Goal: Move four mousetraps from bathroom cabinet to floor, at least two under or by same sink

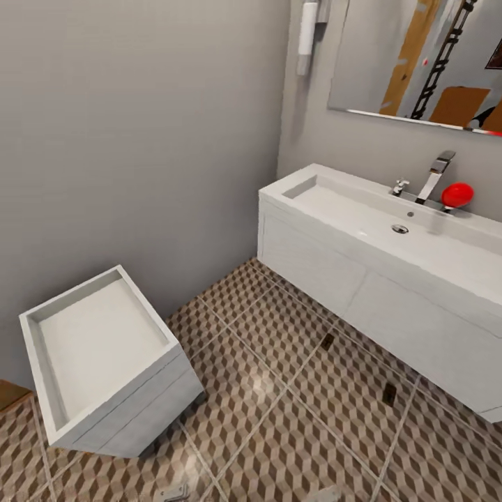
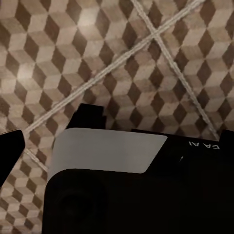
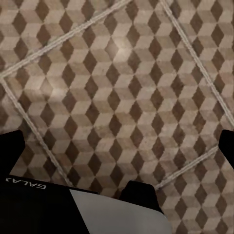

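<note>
Two mousetraps already down by the sink, both hands empty over tile.

I see two mousetraps (image 1: pixel 328 341) (image 1: pixel 389 394) on the cube-patterned floor (image 1: pixel 279 418) at lower right, just beside the white sink (image 1: pixel 390 230), placed there to satisfy the sink condition. My left hand (image 2: pixel 14 151) and right hand (image 3: pixel 117 146) hang spread, holding nothing. A white drawer unit (image 1: pixel 104 362) tilts at lower left against grey walls.

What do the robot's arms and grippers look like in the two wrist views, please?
Both are glossy black housings with a pale grey panel. The left gripper has black fingers and white lettering on its body; the right gripper has black fingertips and white lettering beginning "GALA".
</note>
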{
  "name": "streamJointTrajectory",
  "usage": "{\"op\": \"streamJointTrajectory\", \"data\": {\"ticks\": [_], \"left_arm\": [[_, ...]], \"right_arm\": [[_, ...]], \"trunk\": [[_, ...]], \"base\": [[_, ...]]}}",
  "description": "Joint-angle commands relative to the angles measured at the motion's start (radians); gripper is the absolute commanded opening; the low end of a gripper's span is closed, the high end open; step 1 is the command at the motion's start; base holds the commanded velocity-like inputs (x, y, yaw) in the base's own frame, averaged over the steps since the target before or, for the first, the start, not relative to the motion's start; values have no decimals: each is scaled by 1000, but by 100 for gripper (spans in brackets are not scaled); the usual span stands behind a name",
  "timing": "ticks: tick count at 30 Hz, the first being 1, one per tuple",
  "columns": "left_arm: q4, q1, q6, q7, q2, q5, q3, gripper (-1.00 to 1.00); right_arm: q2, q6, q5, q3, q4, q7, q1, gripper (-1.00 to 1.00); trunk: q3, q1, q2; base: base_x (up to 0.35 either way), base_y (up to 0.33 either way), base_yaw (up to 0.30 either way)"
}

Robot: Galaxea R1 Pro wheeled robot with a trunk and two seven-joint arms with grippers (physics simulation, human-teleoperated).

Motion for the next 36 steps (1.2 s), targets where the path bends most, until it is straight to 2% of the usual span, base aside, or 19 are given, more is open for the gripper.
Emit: {"op": "streamJointTrajectory", "data": {"ticks": [1,36], "left_arm": [[-3,-1,-3,6,0,6,-8,100],[-3,-1,-3,6,0,6,-8,100]], "right_arm": [[0,-2,-2,7,1,-6,0,100],[0,-2,-2,7,0,-6,0,100]], "trunk": [[-1,0,0],[-1,0,0]], "base": [[0,0,286],[0,0,286]]}}
